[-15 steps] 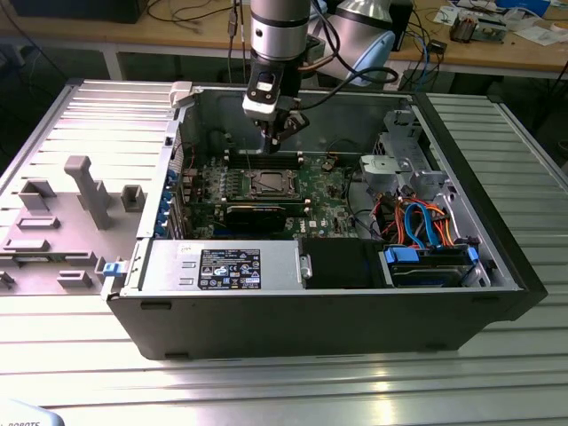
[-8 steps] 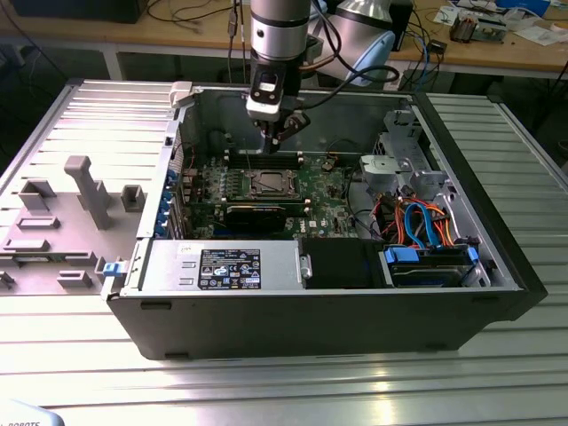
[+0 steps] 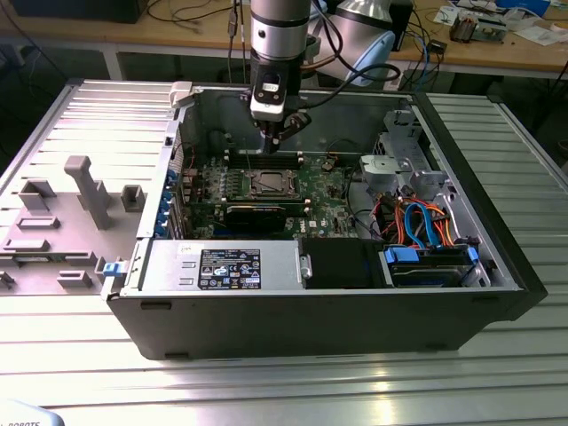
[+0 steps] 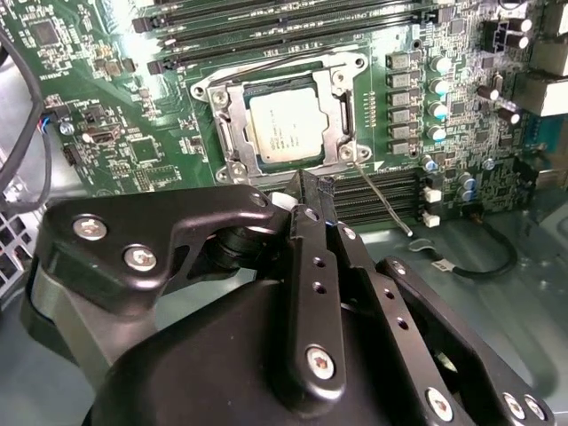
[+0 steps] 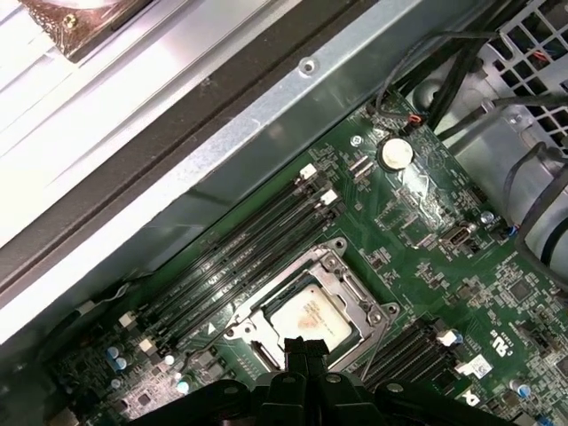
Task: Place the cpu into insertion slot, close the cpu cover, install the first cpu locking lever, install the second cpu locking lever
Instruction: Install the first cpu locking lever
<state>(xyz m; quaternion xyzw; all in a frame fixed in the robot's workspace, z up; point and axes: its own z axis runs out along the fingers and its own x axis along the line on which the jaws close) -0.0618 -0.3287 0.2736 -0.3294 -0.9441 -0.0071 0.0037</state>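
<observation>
Down inside the open case (image 3: 311, 319), the arm holds its claw (image 3: 272, 142) over the green board (image 4: 115, 115). The case lies on a ribbed metal table (image 3: 53, 355).

In both wrist views the claw (image 4: 312, 185) (image 5: 306, 349) hangs just above the near edge of the slot (image 4: 217, 96). Its two black fingers are pressed together and nothing is between them. I cannot tell if the tips touch anything below.

The cpu (image 4: 284, 126) sits flat in the slot, with its silver-grey top facing up. In the first wrist view the cpu (image 5: 309, 318) peeks out just past the claw tips. In the exterior view the cpu (image 3: 270, 184) is right under the claw.

The cover (image 4: 335, 106) lies down flat around the cpu, and the chip shows through its square window.

A thin lever (image 4: 383, 202) sticks out from one corner of the slot. It slants away over the black memory slots (image 4: 390, 191) beside it, and its end is free. A second lever (image 4: 257, 67) runs along the far side of the slot. I cannot tell if it is hooked down.

More long memory slots (image 5: 240, 244) lie on the other side of the slot. A round silver battery (image 5: 396, 153) sits farther off on the board. Blue and orange cables (image 3: 426, 222) curl at the exterior view's right.
</observation>
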